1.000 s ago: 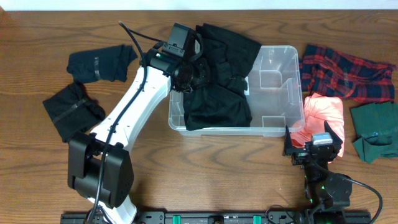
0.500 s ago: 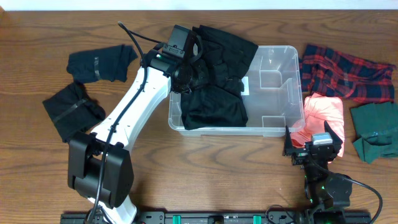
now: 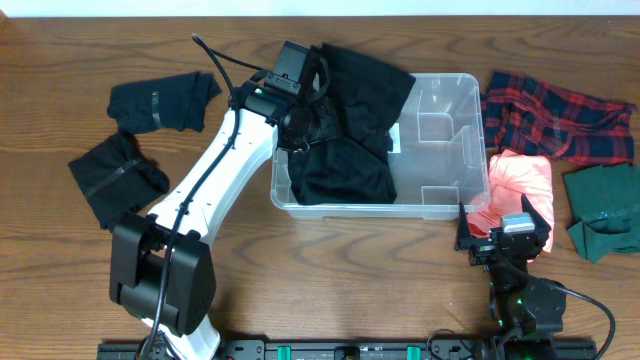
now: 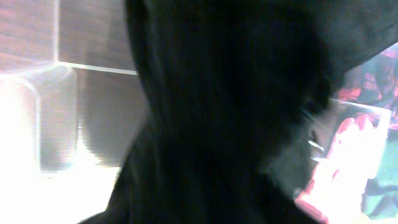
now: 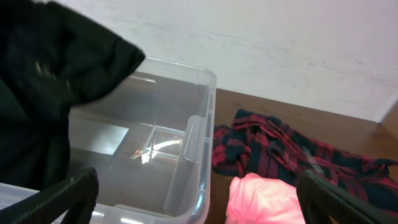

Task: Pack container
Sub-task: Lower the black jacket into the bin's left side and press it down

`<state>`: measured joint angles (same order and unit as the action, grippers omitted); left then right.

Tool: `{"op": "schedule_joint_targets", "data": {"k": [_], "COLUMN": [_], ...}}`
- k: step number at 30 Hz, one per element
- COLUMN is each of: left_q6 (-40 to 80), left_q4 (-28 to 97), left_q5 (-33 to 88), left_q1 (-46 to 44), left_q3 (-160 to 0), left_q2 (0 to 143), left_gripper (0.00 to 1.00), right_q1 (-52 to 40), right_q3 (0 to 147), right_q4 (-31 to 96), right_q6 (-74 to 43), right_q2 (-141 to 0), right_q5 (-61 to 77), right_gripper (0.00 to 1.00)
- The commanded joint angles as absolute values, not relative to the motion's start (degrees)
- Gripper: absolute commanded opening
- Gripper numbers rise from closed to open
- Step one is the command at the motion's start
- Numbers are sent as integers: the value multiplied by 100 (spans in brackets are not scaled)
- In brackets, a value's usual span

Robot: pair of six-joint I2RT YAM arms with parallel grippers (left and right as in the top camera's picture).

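Note:
The clear container (image 3: 481,140) stands at the table's middle. A black garment (image 3: 345,165) fills its left half and drapes over the back-left rim. My left gripper (image 3: 303,112) hangs over that back-left corner, down among the black cloth. In the left wrist view the black garment (image 4: 217,124) covers the fingers, with a container wall (image 4: 56,99) to its left. I cannot make out how the jaws stand. My right gripper (image 3: 505,233) rests at the container's front right corner. It is open and holds nothing (image 5: 205,208). Ahead of it are the container (image 5: 208,81) and the black garment (image 5: 37,99).
A pink garment (image 3: 522,178) lies right of the container, just beyond my right gripper. A red plaid garment (image 3: 555,115) and a green one (image 3: 605,210) lie further right. Two dark garments (image 3: 160,100) (image 3: 115,175) lie at the left.
The black garment has sunk and drawn a little leftward inside the container. My left gripper has barely moved. The right arm has not moved.

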<state>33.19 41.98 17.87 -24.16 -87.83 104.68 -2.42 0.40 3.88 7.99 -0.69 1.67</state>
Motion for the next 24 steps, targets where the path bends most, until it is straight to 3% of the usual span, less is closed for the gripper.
{"op": "schedule_joint_targets", "data": {"k": [1, 8, 13, 15, 19, 24], "left_q6": [3319, 2945, 2700, 2534, 1964, 1236], "left_q4": [4239, 4077, 3964, 3920, 3820, 3789], "left_q5": [1369, 937, 937, 937, 932, 281], "left_q1": [-2445, -2445, -2475, -2495, -2580, -2797], "left_q3": [-8816, -8833, -8917, -8917, -8917, -8917], "left_q2": [10407, 10394, 10322, 10245, 10210, 10221], "left_gripper": [96, 95, 82, 67, 6, 6], "right_q1": [-189, -189, -189, -189, -189, -189], "right_q3": [32, 32, 32, 32, 32, 32], "right_q4": [410, 410, 410, 410, 410, 410], "right_q6": [843, 843, 843, 843, 843, 843], "right_q2": [-45, -45, -45, -45, -45, -45], "right_q5": [172, 169, 172, 172, 172, 169], "right_gripper": [99, 99, 99, 99, 99, 99]}}
